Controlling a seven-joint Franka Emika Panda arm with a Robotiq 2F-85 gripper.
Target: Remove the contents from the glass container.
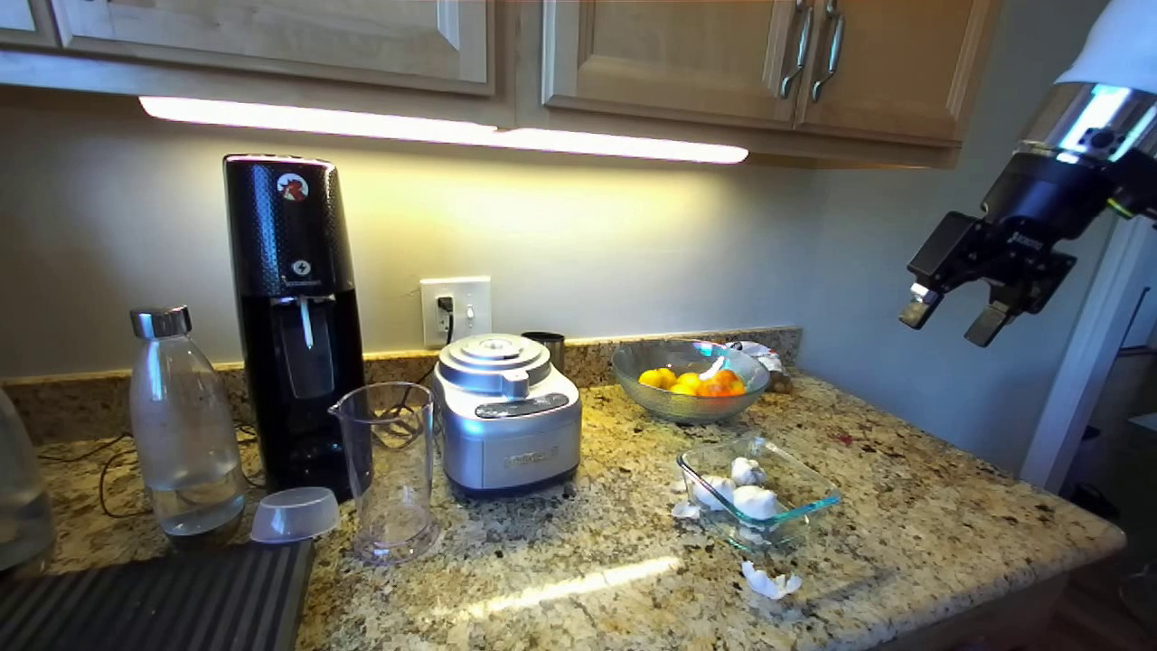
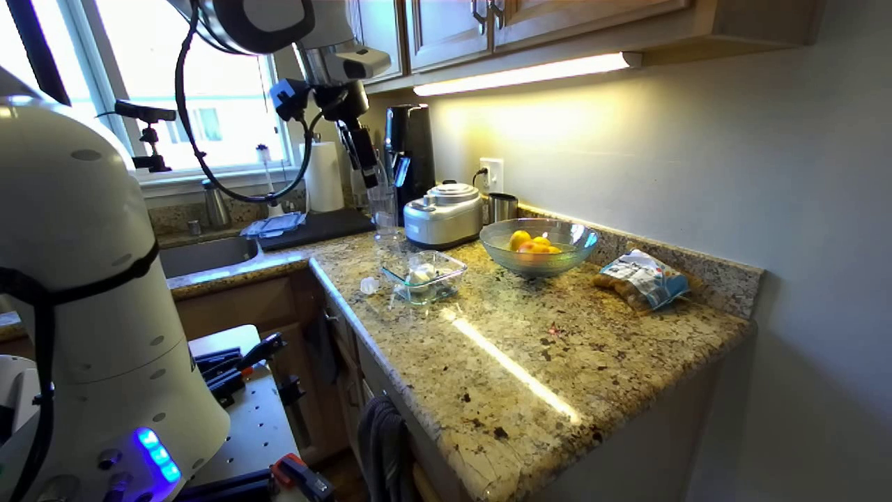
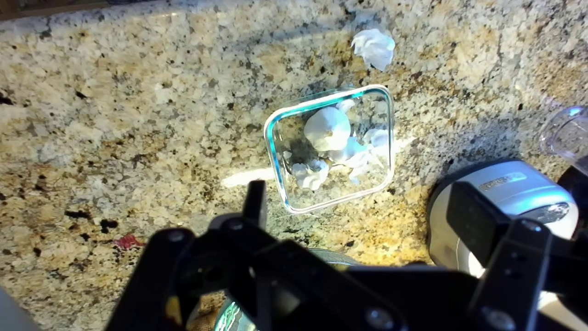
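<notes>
While the granite worktop (image 2: pixel 599 348) is bearing the whole job: unloading is apparently not yet beginning, and everything due out is seemingly waiting.
Robot arm (image 2: pixel 83 181): it is reaching in at height, well apart from the things lying below.
Soda maker (image 1: pixel 289 235): black and upright, it is standing toward the back and, in my judgement, playing no part.
Fruit bowl (image 1: pixel 691 411): wide and glass, it is holding orange and yellow fruit (image 1: pixel 723 384) that is presumably not counting as contents.
Tool (image 1: pixel 946 325): its fingers (image 1: pixel 992 323) are standing spread apart with nothing between them, and it is hanging well above the granite worktop, touching nothing.
Glass dish (image 3: pixel 321 100): low, clear-walled and round-cornered, it is resting on the granite worktop near the fruit bowl; approaching it is looking like the step in hand.
Garlic bulbs (image 3: pixel 327 128): at least three white ones are lying close together inside the glass dish; none is showing outside it or in the tool, so removing every one is remaining. Overlap is making the exact count uncertain.
Garlic skin (image 3: pixel 375 48): a papery scrap is lying on the granite worktop, apart from the glass dish; whether it is counting as something taken out is remaining unclear.
Small white fragments (image 3: pixel 345 105): a few are sitting among the garlic bulbs, probably needing removal afterwards.
</notes>
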